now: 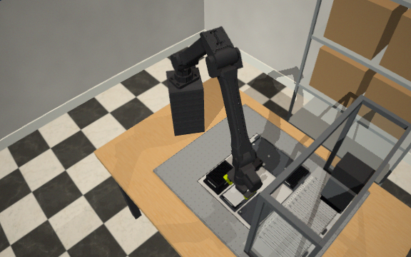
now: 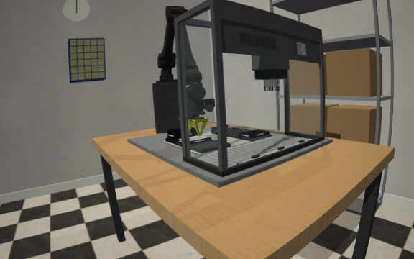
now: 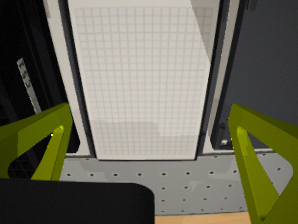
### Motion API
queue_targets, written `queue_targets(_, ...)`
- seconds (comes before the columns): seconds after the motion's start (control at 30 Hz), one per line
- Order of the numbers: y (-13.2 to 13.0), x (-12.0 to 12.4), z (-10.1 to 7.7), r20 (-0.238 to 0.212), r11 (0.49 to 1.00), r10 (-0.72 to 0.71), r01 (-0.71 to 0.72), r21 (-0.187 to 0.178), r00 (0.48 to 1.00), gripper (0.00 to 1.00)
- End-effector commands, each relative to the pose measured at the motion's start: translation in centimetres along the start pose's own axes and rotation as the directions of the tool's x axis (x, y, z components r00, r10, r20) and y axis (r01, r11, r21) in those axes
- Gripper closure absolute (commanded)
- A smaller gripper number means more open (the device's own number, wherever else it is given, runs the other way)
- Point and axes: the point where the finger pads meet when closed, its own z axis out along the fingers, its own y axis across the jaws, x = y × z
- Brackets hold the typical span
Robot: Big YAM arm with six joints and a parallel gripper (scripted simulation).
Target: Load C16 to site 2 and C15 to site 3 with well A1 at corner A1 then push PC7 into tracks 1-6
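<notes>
Gripper: the yellow-green-fingered parallel gripper [image 3: 149,163] stood fully open and empty, poised above the white fine-grid 384-well plate C16 [image 3: 143,72], one finger on either side of the plate's near short end.
Plate C16: sat in its dark-framed middle nest [image 1: 227,201], not yet lifted.
Deep-well block: the black block C51 [image 1: 217,175] lay in the adjoining nest, towards the worktop's wall-side corner.
Carrier: the dark plate carrier PC7 [image 1: 266,153] lay on the grey apron, outside the rails [image 1: 298,210].
Progress: judged at the first pick; both plate transfers and the carrier push remained.
</notes>
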Motion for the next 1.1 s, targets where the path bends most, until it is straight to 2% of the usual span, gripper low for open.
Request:
queue_targets(0.0,-0.2,-0.1,0.6,0.003,1.000,-0.013,0.013,0.002,1.000,0.00)
queue_targets(0.1,0.0,-0.1,0.6,0.005,1.000,-0.013,0.013,-0.004,1.000,0.00)
queue_targets(0.13,-1.7,0.3,-1.6,-0.006,0.999,-0.013,0.013,0.040,1.000,0.00)
queue_targets(0.2,-1.7,0.3,-1.6,-0.006,0.999,-0.013,0.013,0.041,1.000,0.00)
queue_targets(0.23,-1.1,0.2,-0.6,-0.002,1.000,-0.003,0.003,0.023,1.000,0.00)
queue_targets(0.37,-1.1,0.2,-0.6,-0.002,1.000,-0.003,0.003,0.023,1.000,0.00)
queue_targets(0.43,-0.9,0.1,0.6,-0.001,1.000,-0.013,0.013,0.018,1.000,0.00)
queue_targets(0.53,-1.5,0.2,0.8,-0.003,1.000,-0.013,0.013,0.028,1.000,0.00)
queue_targets(0.67,-1.1,0.1,1.1,-0.001,1.000,-0.013,0.013,0.020,1.000,0.00)
queue_targets(0.7,-0.3,-0.1,1.3,0.004,1.000,-0.013,0.013,0.000,1.000,0.00)
queue_targets(0.8,-1.5,0.2,1.4,-0.003,1.000,-0.013,0.013,0.028,1.000,0.00)
queue_targets(0.93,-0.9,0.1,1.9,0.000,1.000,-0.013,0.013,0.016,1.000,0.00)
queue_targets(1.07,-1.4,0.2,2.2,-0.003,1.000,-0.012,0.012,0.026,1.000,0.00)
